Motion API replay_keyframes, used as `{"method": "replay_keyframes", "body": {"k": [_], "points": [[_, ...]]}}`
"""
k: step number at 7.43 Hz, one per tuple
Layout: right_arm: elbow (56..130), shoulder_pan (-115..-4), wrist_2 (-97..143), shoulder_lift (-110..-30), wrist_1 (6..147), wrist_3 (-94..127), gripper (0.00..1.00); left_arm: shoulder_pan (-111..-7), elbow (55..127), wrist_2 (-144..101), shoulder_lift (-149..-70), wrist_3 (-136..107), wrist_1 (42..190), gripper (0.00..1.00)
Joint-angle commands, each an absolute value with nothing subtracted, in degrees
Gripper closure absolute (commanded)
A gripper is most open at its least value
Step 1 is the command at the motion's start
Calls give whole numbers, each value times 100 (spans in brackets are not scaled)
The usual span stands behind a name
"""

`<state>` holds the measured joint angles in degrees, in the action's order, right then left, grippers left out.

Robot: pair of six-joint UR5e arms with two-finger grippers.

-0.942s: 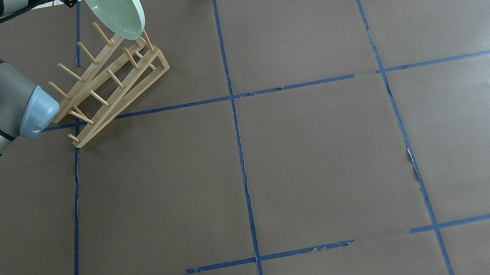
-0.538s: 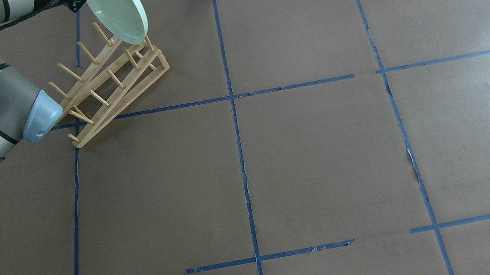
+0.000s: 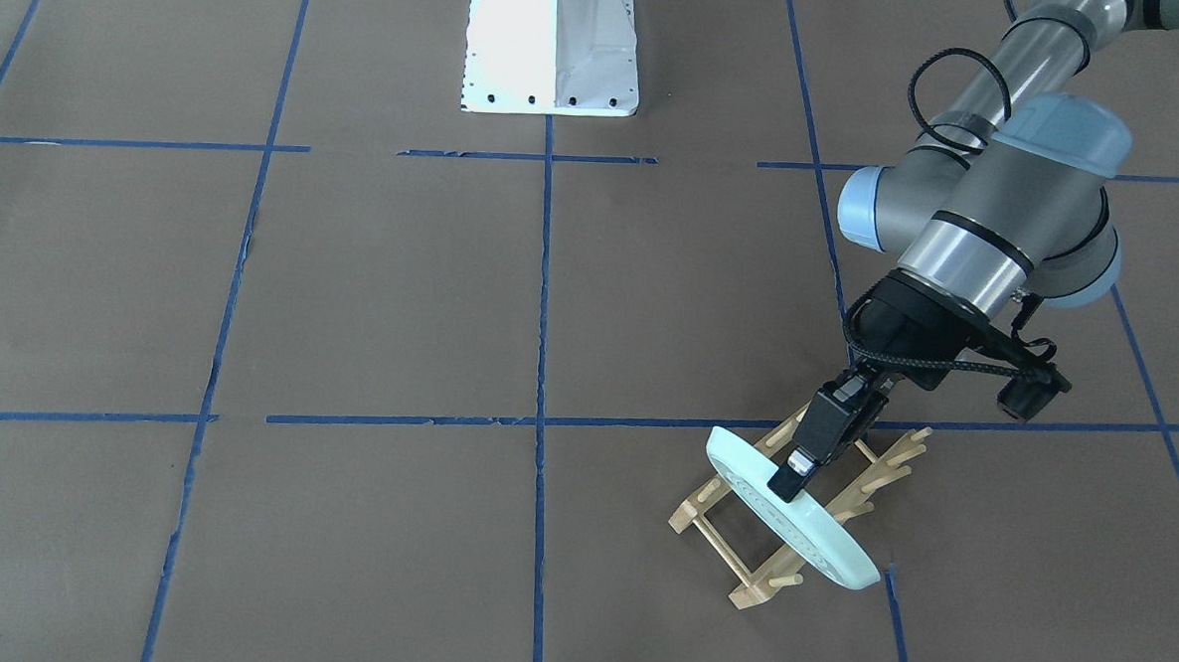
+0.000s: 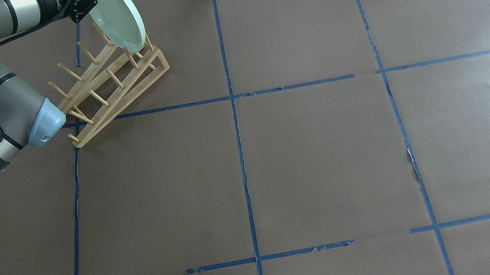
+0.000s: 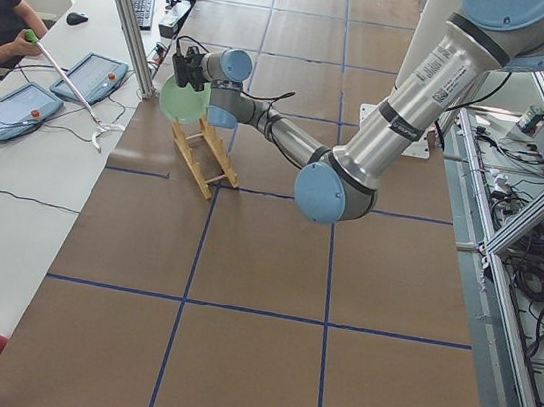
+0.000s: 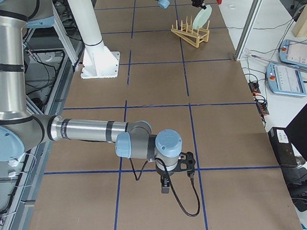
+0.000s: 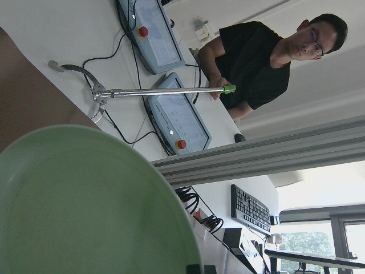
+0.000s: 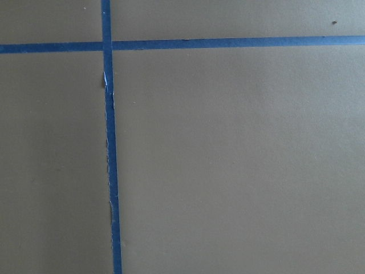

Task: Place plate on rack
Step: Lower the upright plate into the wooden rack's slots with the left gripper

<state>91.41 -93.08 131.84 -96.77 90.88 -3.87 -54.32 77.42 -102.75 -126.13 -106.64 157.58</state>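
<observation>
Holding the round pale mint-green plate on edge, the left hand is clamping its upper rim. The plate is leaning over the small light wooden peg rack, its lower edge among the pegs at the end farthest from the robot; seating on the rails: cannot tell. The rack is lying near the far left corner of the brown paper-covered desk. The right hand is hanging low, well apart; apart or together: cannot tell.
</observation>
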Motion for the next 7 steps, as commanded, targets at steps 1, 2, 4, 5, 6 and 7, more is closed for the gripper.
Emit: {"method": "replay_keyframes", "body": {"k": [1,2,4,5,6,7], "points": [[9141,-9308,13184,-9677,9088,-387,0,-5327,7656,-10231,-12612,-10617,15802,100],[9141,-9308,13184,-9677,9088,-387,0,-5309,7603,-10170,-12612,-10600,15829,100],[9141,-9308,13184,-9677,9088,-387,0,-5248,7568,-10160,-12604,-10600,15829,100],[9141,-9308,13184,-9677,9088,-387,0,-5247,7550,-10160,-12604,-10600,15829,100],[9141,-9308,13184,-9677,9088,-387,0,-5247,7524,-10160,-12604,-10600,15829,100],[9141,-9308,13184,-9677,9088,-387,0,-5238,7515,-10160,-12604,-10600,15829,89]]}}
